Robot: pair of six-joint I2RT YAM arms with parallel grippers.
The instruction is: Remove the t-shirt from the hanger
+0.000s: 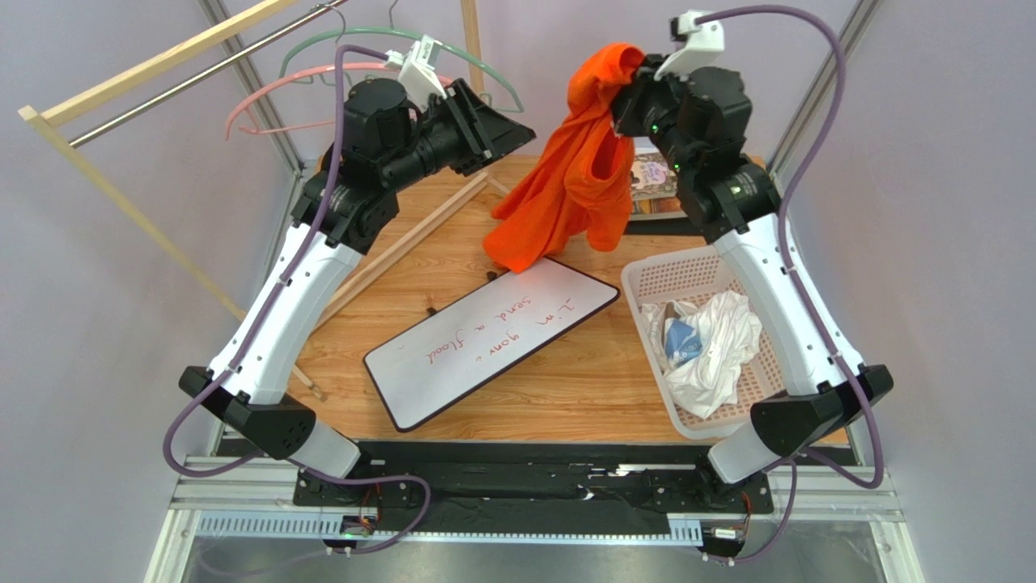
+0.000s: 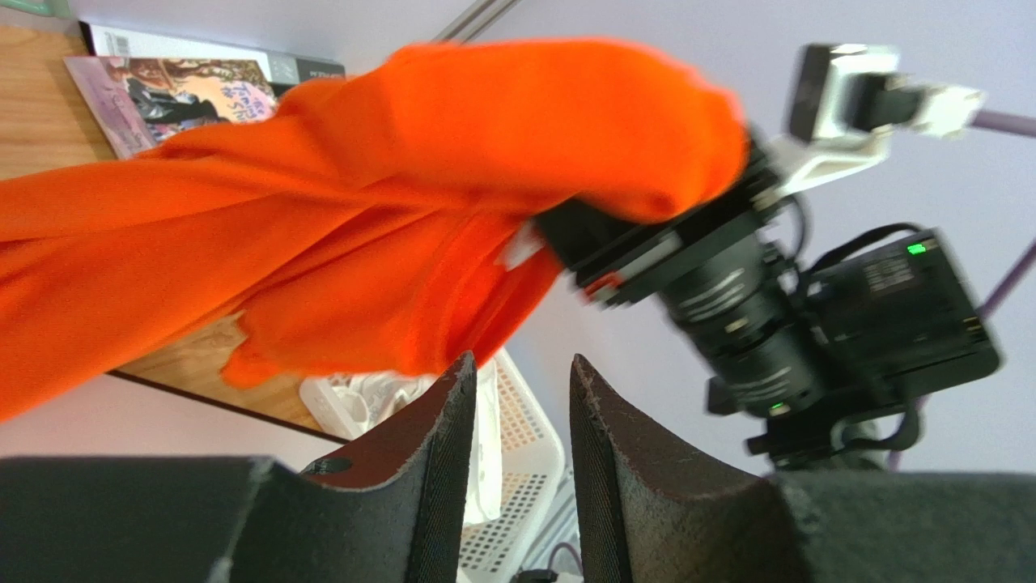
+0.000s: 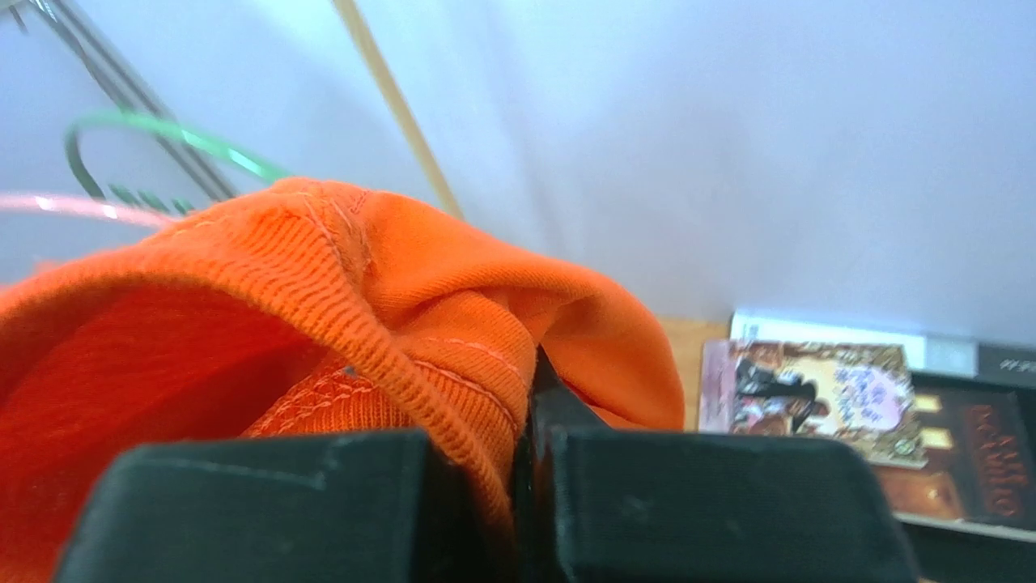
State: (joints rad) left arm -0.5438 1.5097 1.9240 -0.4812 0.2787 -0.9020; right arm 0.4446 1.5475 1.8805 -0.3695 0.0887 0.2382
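An orange t-shirt (image 1: 572,182) dangles above the back of the table, with my right gripper (image 1: 632,75) shut on its ribbed collar (image 3: 365,279). In the right wrist view the cloth is pinched between the closed jaws of that gripper (image 3: 529,389). My left gripper (image 1: 499,128) is open and empty, just left of the shirt; its wrist view shows its fingertips (image 2: 456,377) below the orange cloth (image 2: 365,207). A green hanger (image 1: 486,67) and a pink hanger (image 1: 262,103) hang on the rail behind the left arm, apart from the shirt.
A whiteboard (image 1: 486,340) lies mid-table. A white basket (image 1: 651,286) holding white clothes (image 1: 711,346) stands at the right. Books (image 1: 657,182) lie at the back right. The wooden rack (image 1: 146,67) stands at the left, and its wooden base bar runs along the table.
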